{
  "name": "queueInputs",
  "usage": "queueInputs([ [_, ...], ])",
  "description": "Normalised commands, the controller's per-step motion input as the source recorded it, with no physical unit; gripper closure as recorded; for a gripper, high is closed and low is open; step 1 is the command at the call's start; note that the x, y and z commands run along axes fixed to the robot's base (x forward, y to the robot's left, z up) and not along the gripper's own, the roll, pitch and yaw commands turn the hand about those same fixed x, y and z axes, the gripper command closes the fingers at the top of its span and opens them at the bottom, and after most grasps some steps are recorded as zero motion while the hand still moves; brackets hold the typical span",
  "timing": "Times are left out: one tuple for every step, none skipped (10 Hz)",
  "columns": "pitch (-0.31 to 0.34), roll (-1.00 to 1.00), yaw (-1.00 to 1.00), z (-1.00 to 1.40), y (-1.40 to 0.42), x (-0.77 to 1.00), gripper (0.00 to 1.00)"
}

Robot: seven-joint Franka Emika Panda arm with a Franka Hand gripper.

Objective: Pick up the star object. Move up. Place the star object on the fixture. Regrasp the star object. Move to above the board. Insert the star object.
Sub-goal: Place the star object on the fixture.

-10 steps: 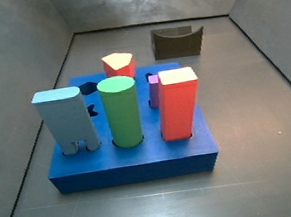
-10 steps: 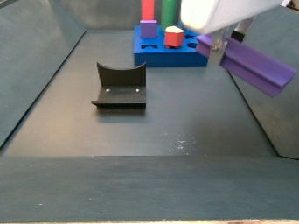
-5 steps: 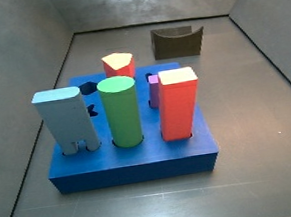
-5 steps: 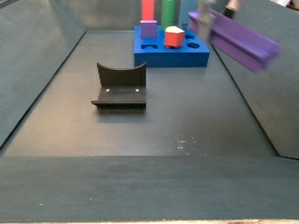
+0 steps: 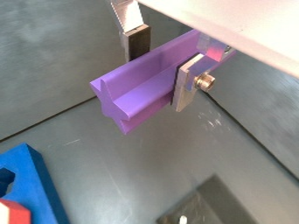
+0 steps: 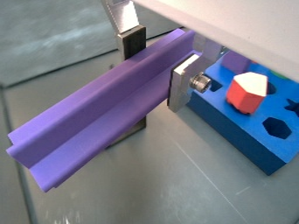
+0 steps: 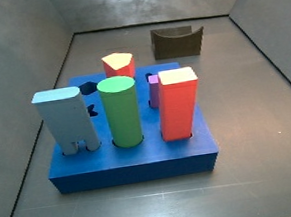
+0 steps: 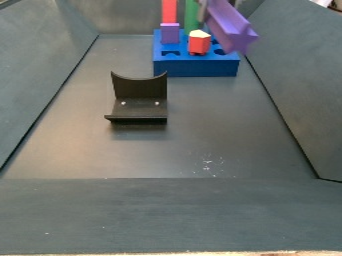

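Note:
The star object [image 5: 146,87], a slim purple ridged peg, lies crosswise between the fingers of my gripper [image 5: 162,72], which is shut on it near one end. In the other wrist view the star object [image 6: 100,122] reaches far out from the gripper [image 6: 156,70]. In a side view the star object [image 8: 230,26] hangs tilted in the air in front of the blue board [image 8: 201,66], and the gripper body is cut off by the frame edge. The fixture [image 8: 136,98], a dark notched block, stands on the floor apart from the board with nothing in it.
On the board [image 7: 135,162] stand a green cylinder [image 7: 122,112], a red square block [image 7: 177,101], a light blue peg [image 7: 61,120] and a red pentagonal peg [image 7: 118,64]. The fixture [image 7: 177,42] sits behind the board. Grey walls enclose the floor.
The star object has travelled from the near right side of the bin, away from the camera, towards the board. The board, its pegs and the fixture have not moved.

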Motion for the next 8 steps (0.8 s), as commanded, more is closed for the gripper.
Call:
queueInputs([
  [-0.050, 0.03, -0.33, 0.04, -0.28, 1.00, 1.00],
  [-0.023, 0.02, -0.19, 0.03, -0.23, 1.00, 1.00],
  [-0.010, 0.02, -0.13, 0.02, -0.20, 1.00, 1.00],
  [0.005, 0.01, -0.07, 0.01, -0.16, 1.00, 1.00],
  [0.017, 0.00, -0.04, 0.01, -0.14, 1.00, 1.00],
  [0.030, -0.01, -0.02, 0.00, -0.11, 1.00, 1.00],
  [0.036, -0.01, -0.01, 0.00, -0.10, 1.00, 1.00],
  [0.115, -1.00, -0.10, -0.27, -0.20, 1.00, 1.00],
])
